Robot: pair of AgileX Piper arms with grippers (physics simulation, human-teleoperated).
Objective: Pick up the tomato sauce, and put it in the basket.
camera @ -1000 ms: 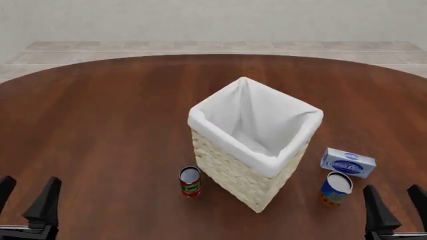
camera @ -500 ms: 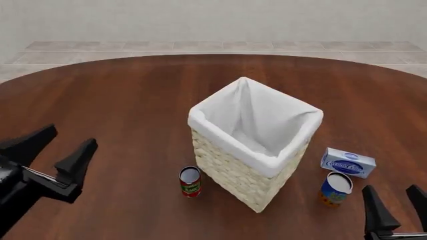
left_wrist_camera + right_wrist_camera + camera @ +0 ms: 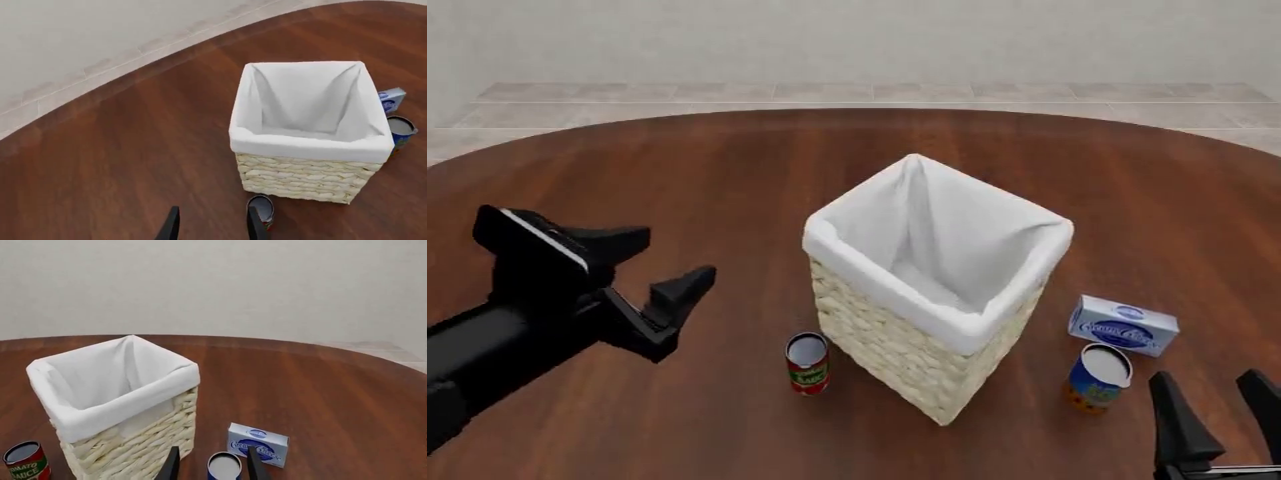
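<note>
1. the sauce can (image 3: 807, 363) is seen upright on the brown table (image 3: 694, 200), towards the near edge and a little left of the middle; its silvery top faces up and its red label is read in the right wrist view (image 3: 26, 462).
2. the can is placed just beside the left near wall of the basket (image 3: 934, 290); whether the two touch cannot be told.
3. the basket is set near the middle of the table, one corner turned to the near edge, its white lining folded over the rim; nothing is seen inside it in the left wrist view (image 3: 310, 150).
4. the left gripper (image 3: 651, 268) is held above the table on the left side, left of the can and apart from it; its fingers (image 3: 681, 288) are spread wide with nothing between them.
5. the right gripper (image 3: 1217, 412) is seen at the near right corner, low; its fingers are parted and nothing is gripped.
6. a blue can (image 3: 1098, 377) stands near the right near side of the basket, and a pale box (image 3: 1122, 325) lies just beyond it, towards the right edge.
</note>
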